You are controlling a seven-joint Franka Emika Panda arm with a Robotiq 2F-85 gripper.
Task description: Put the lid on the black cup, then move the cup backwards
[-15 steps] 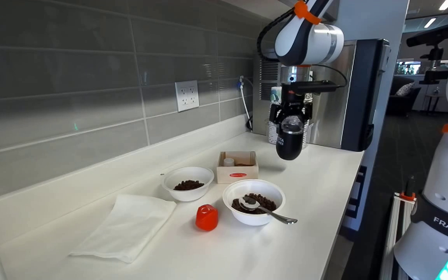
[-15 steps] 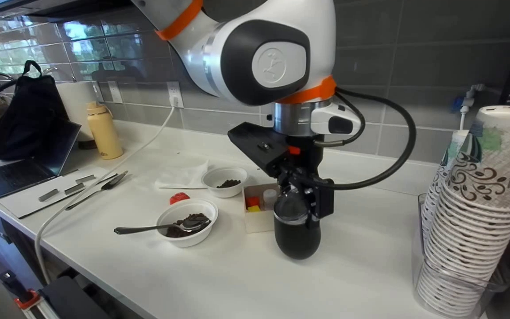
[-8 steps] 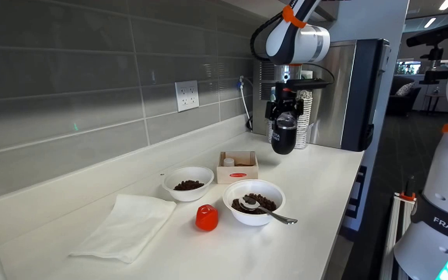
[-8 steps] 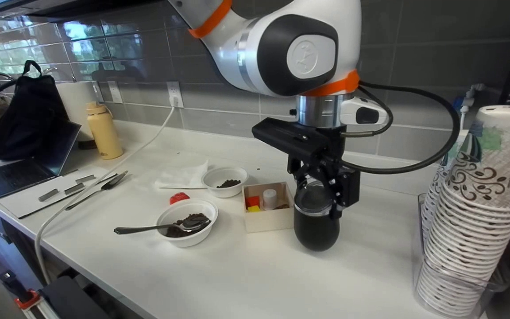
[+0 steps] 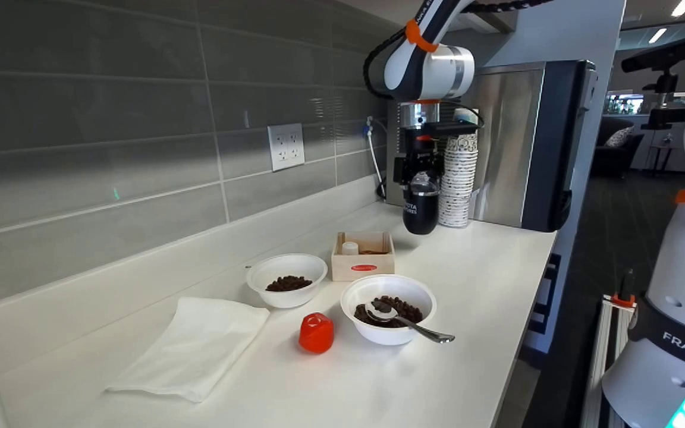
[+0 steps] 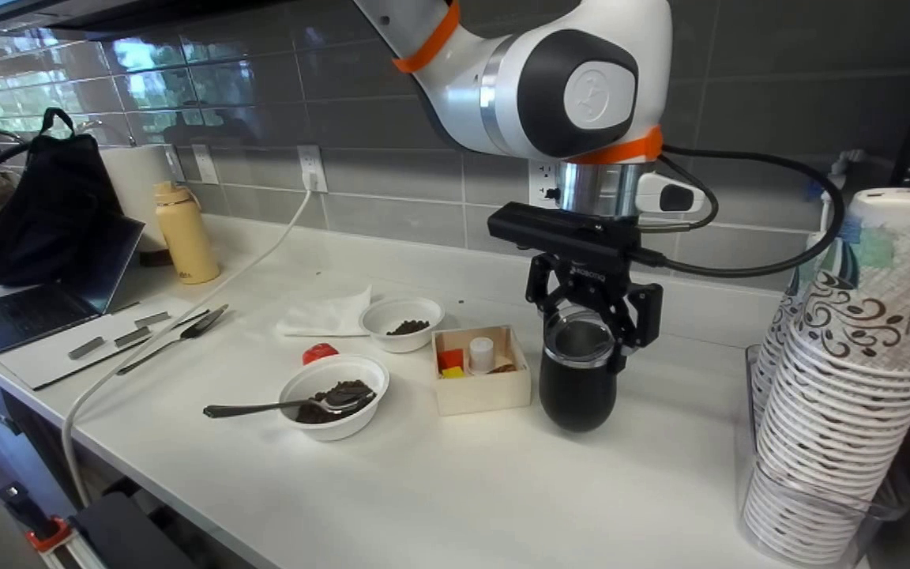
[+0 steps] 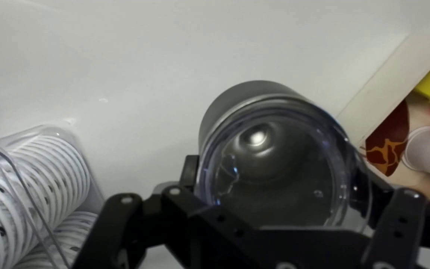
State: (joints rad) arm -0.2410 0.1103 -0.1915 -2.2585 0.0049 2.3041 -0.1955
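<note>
The black cup [image 6: 577, 395] is a glossy tumbler with a silver band near its top; in an exterior view it hangs upright or nearly so [image 5: 420, 215]. A clear lid [image 6: 579, 320] sits on its mouth, and the lid also shows in the wrist view [image 7: 343, 157]. My gripper [image 6: 584, 336] is shut on the black cup near its top, with a finger on either side. In the wrist view the gripper [image 7: 286, 179] frames the lid and the cup's inside shows through it. The cup appears slightly above the counter; its base contact is hard to judge.
Tall stacks of white patterned paper cups [image 6: 842, 411] stand in a clear holder beside the held cup. A small wooden box [image 6: 483, 395] is on the other side. Two white bowls [image 6: 334, 433] [image 6: 401, 340], a red object [image 5: 316, 333] and a white cloth [image 5: 197, 348] lie farther along.
The arm has carried the lidded black cup towards the wall and the paper-cup stacks, away from the counter's front edge. The grip stays shut. The bowls, box and red object have not moved.
</note>
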